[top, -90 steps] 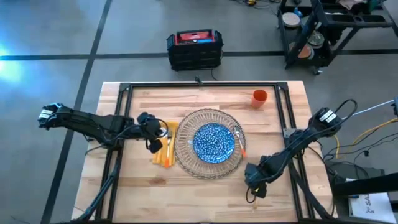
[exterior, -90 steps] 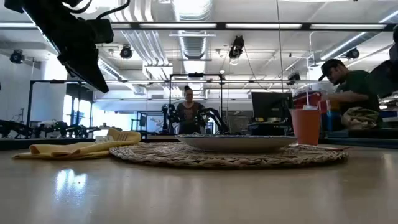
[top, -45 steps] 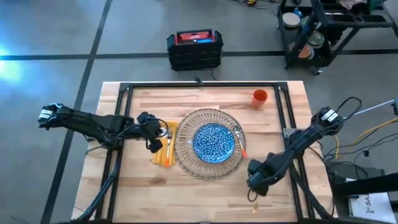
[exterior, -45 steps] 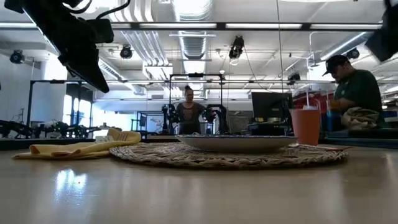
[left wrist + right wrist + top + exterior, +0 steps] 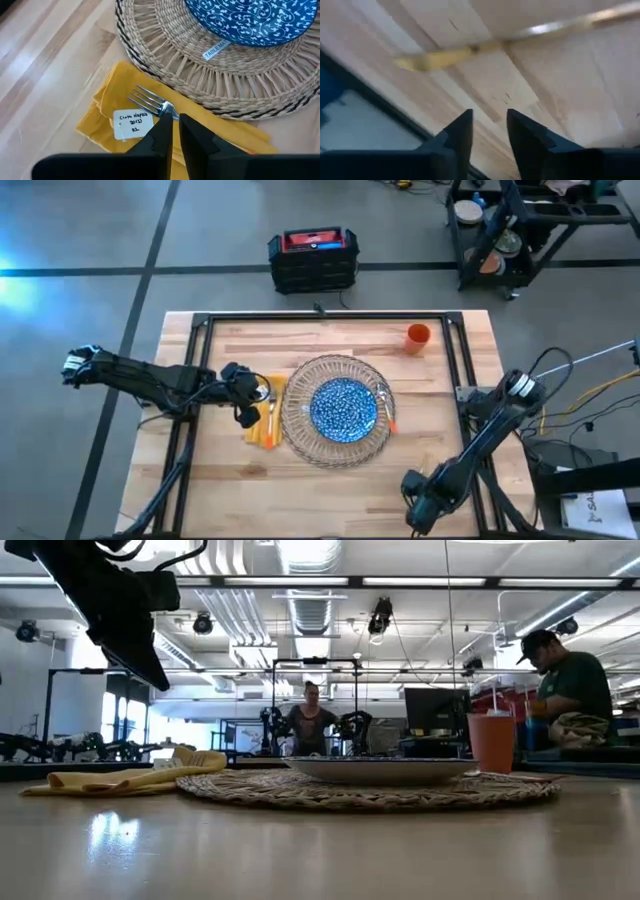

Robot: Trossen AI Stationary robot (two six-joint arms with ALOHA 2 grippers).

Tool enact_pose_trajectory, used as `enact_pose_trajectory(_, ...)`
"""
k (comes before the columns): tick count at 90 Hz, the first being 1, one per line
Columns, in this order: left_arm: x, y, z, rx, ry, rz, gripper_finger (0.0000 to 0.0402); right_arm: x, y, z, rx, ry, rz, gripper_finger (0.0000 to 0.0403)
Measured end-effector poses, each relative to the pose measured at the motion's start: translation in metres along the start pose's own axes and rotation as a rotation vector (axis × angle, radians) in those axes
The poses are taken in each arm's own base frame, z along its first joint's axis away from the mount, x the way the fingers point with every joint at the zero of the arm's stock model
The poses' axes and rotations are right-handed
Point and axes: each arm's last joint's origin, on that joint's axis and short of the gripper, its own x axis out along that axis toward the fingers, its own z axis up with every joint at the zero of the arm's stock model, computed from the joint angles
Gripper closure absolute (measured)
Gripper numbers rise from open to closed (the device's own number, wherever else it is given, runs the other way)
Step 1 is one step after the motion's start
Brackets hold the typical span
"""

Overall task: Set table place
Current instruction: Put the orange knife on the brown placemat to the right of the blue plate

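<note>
**Place set at table centre, both claws empty**

On the table (image 5: 330, 480) a woven mat (image 5: 335, 412) carries the blue-patterned plate (image 5: 343, 406). The yellow napkin (image 5: 125, 117) lies touching the mat's edge on the left arm's side, a fork (image 5: 150, 104) on top. The orange cup (image 5: 417, 336) stands near the far edge. The left claw (image 5: 174, 131) hovers over the fork, fingers nearly together, gripping nothing. The right claw (image 5: 487, 131) sits at the table's near edge, fingers narrowly apart, empty.

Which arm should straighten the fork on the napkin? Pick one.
Left. Its end effector hovers right over the fork on the yellow napkin, fingers nearly closed. The right end effector sits at the table's near edge, far off.
</note>
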Motion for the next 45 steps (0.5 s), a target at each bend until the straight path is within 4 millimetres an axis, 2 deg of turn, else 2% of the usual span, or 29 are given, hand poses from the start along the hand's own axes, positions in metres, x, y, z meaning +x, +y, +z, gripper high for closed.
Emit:
enact_pose_trajectory(9,0.000,0.000,0.000,0.010,-0.001,0.001,0.0382,0.018,0.005,0.001,-0.017,0.024,-0.026,0.0376)
enact_pose_trajectory(15,0.000,0.000,0.000,0.019,-0.002,0.005,0.0382,0.023,0.009,0.003,-0.041,0.035,-0.013,0.0395)
enact_pose_trajectory(31,0.000,0.000,0.001,0.032,-0.010,0.006,0.0382,0.021,0.015,0.020,-0.065,0.053,0.058,0.0396)
enact_pose_trajectory(45,0.000,0.000,0.002,0.032,-0.018,0.002,0.0382,0.010,0.016,0.048,-0.146,-0.006,0.113,0.0401)
